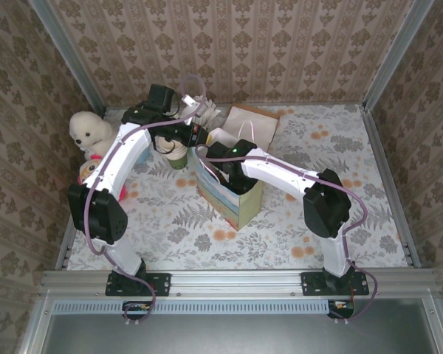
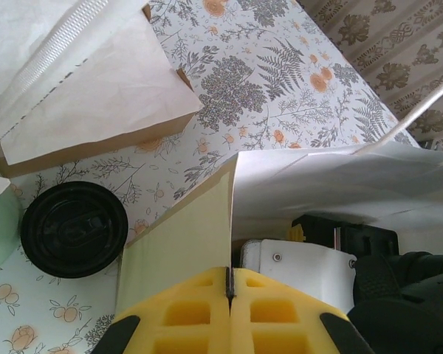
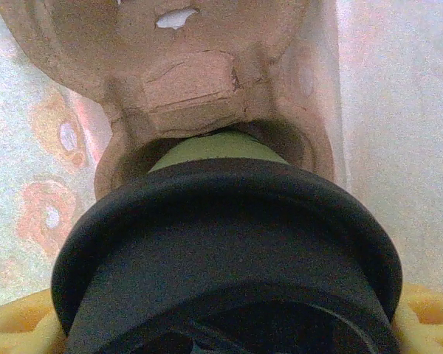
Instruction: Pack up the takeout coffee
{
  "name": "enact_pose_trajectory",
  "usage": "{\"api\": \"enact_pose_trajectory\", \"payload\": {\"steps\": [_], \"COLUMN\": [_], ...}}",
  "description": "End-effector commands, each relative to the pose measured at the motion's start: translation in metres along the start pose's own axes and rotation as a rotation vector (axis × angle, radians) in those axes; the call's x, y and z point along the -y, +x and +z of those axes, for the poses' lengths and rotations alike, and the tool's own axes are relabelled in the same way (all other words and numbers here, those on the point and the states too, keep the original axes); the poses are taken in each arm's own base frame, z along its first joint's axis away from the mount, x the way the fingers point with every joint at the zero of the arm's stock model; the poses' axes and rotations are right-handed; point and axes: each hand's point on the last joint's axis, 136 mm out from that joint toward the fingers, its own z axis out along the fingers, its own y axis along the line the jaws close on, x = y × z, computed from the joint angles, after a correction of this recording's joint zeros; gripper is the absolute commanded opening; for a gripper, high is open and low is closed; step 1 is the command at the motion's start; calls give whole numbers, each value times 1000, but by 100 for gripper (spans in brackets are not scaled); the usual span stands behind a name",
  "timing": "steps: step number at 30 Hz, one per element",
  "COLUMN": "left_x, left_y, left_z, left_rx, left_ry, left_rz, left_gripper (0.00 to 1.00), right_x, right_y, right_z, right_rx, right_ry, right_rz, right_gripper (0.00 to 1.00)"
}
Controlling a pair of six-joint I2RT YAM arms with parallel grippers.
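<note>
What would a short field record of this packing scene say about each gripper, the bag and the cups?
left gripper: shut on the rim of the paper bag
right gripper: inside the bag, shut on the takeout coffee
takeout coffee: green cup with black lid, at a well of the pulp cup carrier; whether it is seated cannot be told
second lidded cup: upright on the table, beside the bag
plush toy: at the table's left edge

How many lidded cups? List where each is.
2. The first cup stands on the table beside the bag; the second cup sits in the right gripper inside the bag. Others may be hidden.
</note>
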Motion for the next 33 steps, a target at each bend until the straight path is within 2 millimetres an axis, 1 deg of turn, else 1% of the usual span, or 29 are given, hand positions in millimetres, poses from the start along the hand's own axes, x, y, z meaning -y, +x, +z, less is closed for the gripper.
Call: {"api": "enact_pose_trajectory", "payload": {"steps": [1,9,13,16,24,33], "left_x": [7,8,7,6,7,7], "left_y": [-6,-7,-5,-4,-6,-5], "left_z": [1,-1,-1,-1,-2,-3], "left_rx": [0,3,-4,-9,-4,-5], "left_ry": [32,30,25,21,19,18], "left_rz": [-6,-1,-2,-3,-3,-5], "left_gripper": [0,0,0,0,0,0], "right_x": [-9,-3,-1,1,-8,-7], "right_y": [-10,5,11,13,9,12], "right_z": [40,58,62,64,71,84], "right_rx": [-8,-65,-80,-73,-17,-24], "right_ry": [-30,-6,0,-2,-58,-49], "right_rz": [7,6,5,16,36,33], "right_gripper": [48,48,47,47,48,46]}}
